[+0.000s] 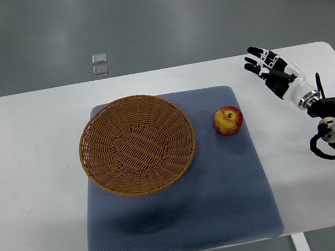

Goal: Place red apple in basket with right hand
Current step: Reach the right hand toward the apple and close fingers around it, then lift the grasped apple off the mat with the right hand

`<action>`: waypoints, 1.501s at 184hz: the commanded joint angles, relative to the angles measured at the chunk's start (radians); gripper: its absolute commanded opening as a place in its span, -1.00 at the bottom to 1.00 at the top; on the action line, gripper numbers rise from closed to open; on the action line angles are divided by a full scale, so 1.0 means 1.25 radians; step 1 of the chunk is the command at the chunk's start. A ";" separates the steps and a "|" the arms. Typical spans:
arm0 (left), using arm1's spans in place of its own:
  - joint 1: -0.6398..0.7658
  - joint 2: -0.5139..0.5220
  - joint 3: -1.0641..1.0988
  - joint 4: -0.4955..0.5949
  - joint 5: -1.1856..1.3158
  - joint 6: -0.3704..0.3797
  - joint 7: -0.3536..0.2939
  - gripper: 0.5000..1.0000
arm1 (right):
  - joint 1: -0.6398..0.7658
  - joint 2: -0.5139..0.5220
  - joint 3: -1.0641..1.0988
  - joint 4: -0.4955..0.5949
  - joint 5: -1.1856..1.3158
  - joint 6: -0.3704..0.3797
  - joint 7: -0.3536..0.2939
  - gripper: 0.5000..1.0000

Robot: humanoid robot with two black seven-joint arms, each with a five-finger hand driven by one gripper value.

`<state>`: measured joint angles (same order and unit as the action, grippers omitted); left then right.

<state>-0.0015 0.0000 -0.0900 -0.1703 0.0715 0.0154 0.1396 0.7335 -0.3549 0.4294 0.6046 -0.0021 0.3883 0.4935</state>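
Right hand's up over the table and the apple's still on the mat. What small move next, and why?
Probably bring the right hand toward the picture's left and down toward the red apple. The hand is open, holds nothing, and is well clear of the apple, off the blue mat. The apple sits upright on the mat just right of the empty basket, so closing that gap comes before any grasp.

place: lab | cues: white table (36, 172), grey floor (164, 26), blue mat (232, 196)

Red-yellow apple (229, 120); tan woven basket (137, 144); blue-grey mat (221, 203).
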 commanded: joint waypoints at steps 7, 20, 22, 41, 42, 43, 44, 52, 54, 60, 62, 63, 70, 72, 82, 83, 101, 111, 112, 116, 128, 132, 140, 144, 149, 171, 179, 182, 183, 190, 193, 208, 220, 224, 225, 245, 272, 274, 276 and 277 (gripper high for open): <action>0.000 0.000 0.001 0.000 0.000 0.000 0.000 1.00 | 0.001 -0.006 -0.002 0.004 -0.008 0.019 -0.002 0.69; 0.000 0.000 0.001 0.000 0.000 0.000 0.000 1.00 | 0.001 -0.004 -0.002 0.006 -0.009 0.022 -0.002 0.68; 0.000 0.000 0.001 0.000 -0.001 0.000 0.000 1.00 | 0.001 -0.004 -0.002 0.007 -0.009 0.022 -0.002 0.68; 0.000 0.000 0.000 0.000 0.000 0.000 0.000 1.00 | 0.002 -0.006 -0.005 0.016 -0.058 0.023 -0.006 0.67; 0.000 0.000 0.000 0.000 0.000 0.000 0.000 1.00 | 0.002 -0.006 -0.005 0.016 -0.058 0.023 -0.006 0.67; 0.000 0.000 0.001 0.000 0.000 0.000 0.000 1.00 | 0.003 -0.006 -0.005 0.016 -0.069 0.023 -0.006 0.67; 0.000 0.000 0.001 0.000 0.000 0.000 0.000 1.00 | 0.004 -0.006 -0.005 0.016 -0.070 0.023 -0.006 0.67; 0.000 0.000 0.001 0.000 0.000 0.000 0.000 1.00 | 0.004 -0.006 -0.005 0.022 -0.106 0.022 -0.006 0.66; 0.000 0.000 0.001 0.000 0.000 0.000 0.000 1.00 | 0.004 -0.006 -0.005 0.022 -0.106 0.022 -0.006 0.66; 0.000 0.000 0.000 0.000 0.000 0.000 0.000 1.00 | 0.005 -0.007 -0.004 0.032 -0.178 0.017 -0.006 0.65; 0.000 0.000 0.000 0.000 0.000 0.000 0.000 1.00 | 0.005 -0.007 -0.004 0.033 -0.192 0.017 -0.005 0.65; 0.000 0.000 0.000 0.000 0.000 0.000 0.000 1.00 | 0.005 -0.007 -0.004 0.034 -0.207 0.017 -0.005 0.65; 0.000 0.000 0.000 0.000 0.000 0.000 0.000 1.00 | 0.010 -0.008 -0.004 0.042 -0.247 0.018 -0.002 0.64; 0.000 0.000 0.000 0.000 0.000 0.000 0.000 1.00 | 0.010 -0.008 -0.004 0.042 -0.247 0.018 -0.002 0.64; 0.000 0.000 0.000 0.000 0.000 0.000 0.000 1.00 | 0.023 -0.017 -0.004 0.065 -0.320 0.015 -0.001 0.64; 0.000 0.000 0.000 0.000 -0.001 0.000 0.000 1.00 | 0.024 -0.018 -0.004 0.069 -0.330 0.015 -0.001 0.64; 0.000 0.000 0.001 0.000 0.000 0.000 0.000 1.00 | 0.032 -0.025 -0.004 0.104 -0.411 0.012 -0.001 0.64; 0.000 0.000 0.000 0.000 0.000 0.000 0.000 1.00 | 0.035 -0.031 -0.004 0.121 -0.459 0.012 -0.001 0.64; 0.000 0.000 0.001 0.000 0.000 0.000 0.000 1.00 | 0.035 -0.031 -0.004 0.124 -0.471 0.012 0.000 0.64; 0.000 0.000 0.001 0.000 0.000 0.000 0.000 1.00 | 0.037 -0.033 -0.004 0.126 -0.479 0.012 0.000 0.64; 0.000 0.000 0.000 -0.001 0.000 0.000 0.000 1.00 | 0.038 -0.034 -0.005 0.132 -0.557 0.012 0.002 0.64; 0.000 0.000 0.001 0.000 0.000 0.000 0.000 1.00 | 0.038 -0.034 -0.004 0.134 -0.579 0.011 0.002 0.63; 0.000 0.000 0.000 0.000 0.000 0.000 0.000 1.00 | 0.038 -0.034 -0.004 0.134 -0.590 0.011 0.002 0.64; 0.000 0.000 0.000 0.000 0.000 0.000 0.000 1.00 | 0.037 -0.034 -0.004 0.132 -0.643 0.010 0.002 0.64; 0.000 0.000 0.000 0.000 0.000 0.000 0.000 1.00 | 0.037 -0.034 -0.005 0.132 -0.671 0.002 0.002 0.63; 0.000 0.000 0.000 0.000 0.000 0.000 0.000 1.00 | 0.033 -0.031 -0.012 0.132 -0.749 -0.054 0.005 0.63; 0.000 0.000 0.001 0.000 0.000 0.000 0.000 1.00 | 0.031 -0.030 -0.015 0.132 -0.763 -0.069 0.008 0.63; 0.000 0.000 0.001 0.000 -0.001 0.000 0.000 1.00 | 0.029 -0.030 -0.015 0.132 -0.765 -0.071 0.008 0.63; 0.000 0.000 0.001 0.000 0.000 0.000 0.000 1.00 | 0.029 -0.030 -0.015 0.132 -0.767 -0.073 0.009 0.63; 0.000 0.000 0.000 0.000 0.000 0.000 0.000 1.00 | 0.029 -0.030 -0.016 0.132 -0.769 -0.079 0.010 0.63; 0.000 0.000 0.000 0.000 0.000 0.000 0.000 1.00 | 0.029 -0.030 -0.017 0.132 -0.771 -0.082 0.010 0.63; 0.000 0.000 0.001 0.000 0.000 0.000 0.000 1.00 | 0.029 -0.031 -0.018 0.132 -0.774 -0.096 0.010 0.63; 0.000 0.000 0.001 0.000 0.000 0.000 0.000 1.00 | 0.029 -0.034 -0.018 0.131 -0.775 -0.100 0.010 0.63; 0.000 0.000 0.001 0.000 0.000 0.000 0.000 1.00 | 0.029 -0.034 -0.018 0.131 -0.775 -0.100 0.010 0.63; 0.000 0.000 0.000 0.000 0.000 0.000 0.000 1.00 | 0.030 -0.035 -0.021 0.131 -0.776 -0.101 0.011 0.63; 0.000 0.000 0.001 0.000 0.000 0.000 0.000 1.00 | 0.031 -0.038 -0.028 0.129 -0.784 -0.101 0.014 0.63; 0.000 0.000 0.000 0.000 0.000 0.000 0.000 1.00 | 0.029 -0.057 -0.054 0.124 -0.827 -0.101 0.038 0.63; 0.000 0.000 0.001 0.000 0.000 0.000 0.000 1.00 | 0.028 -0.057 -0.056 0.123 -0.829 -0.102 0.040 0.63; 0.000 0.000 0.000 0.000 -0.001 0.000 0.000 1.00 | 0.028 -0.057 -0.058 0.123 -0.833 -0.102 0.040 0.63; 0.000 0.000 0.000 0.000 -0.001 0.000 0.000 1.00 | 0.028 -0.057 -0.058 0.123 -0.833 -0.102 0.040 0.63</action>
<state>-0.0015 0.0000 -0.0893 -0.1703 0.0721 0.0154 0.1396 0.7715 -0.4150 0.3776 0.7641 -1.0036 0.2624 0.5279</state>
